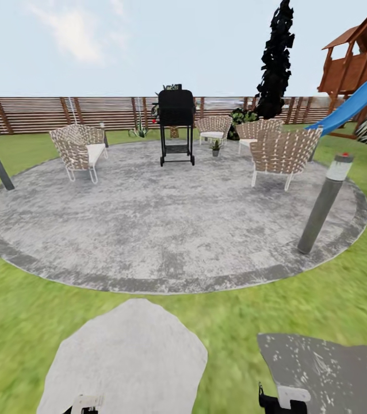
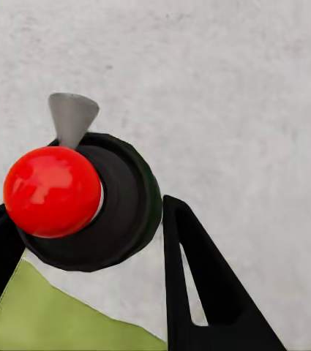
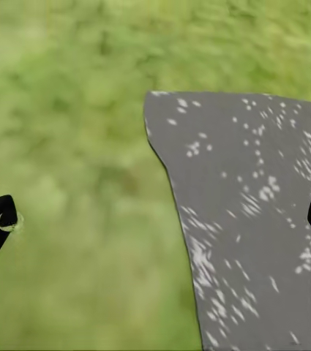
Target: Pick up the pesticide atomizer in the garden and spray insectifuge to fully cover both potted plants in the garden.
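Note:
The pesticide atomizer (image 2: pixel 118 212) has a dark round body, a glossy red ball top and a grey cone nozzle. It sits between the black fingers of my left gripper (image 2: pixel 86 207), which is shut on it above a pale stepping slab (image 2: pixel 221 95). My right gripper (image 3: pixel 159 227) is open with nothing in it, its fingertips spread wide over grass and a dark speckled slab (image 3: pixel 250 219). Far ahead, one small potted plant (image 1: pixel 216 148) stands on the round grey patio (image 1: pixel 166 230), just right of the grill.
A black grill (image 1: pixel 176 123) stands at the patio's far side among several woven chairs (image 1: pixel 80 150). Two bollard lamps (image 1: pixel 324 204) flank the patio. A slat fence (image 1: pixel 34 114), a dark tree (image 1: pixel 275 60) and a play slide (image 1: pixel 353 103) lie beyond.

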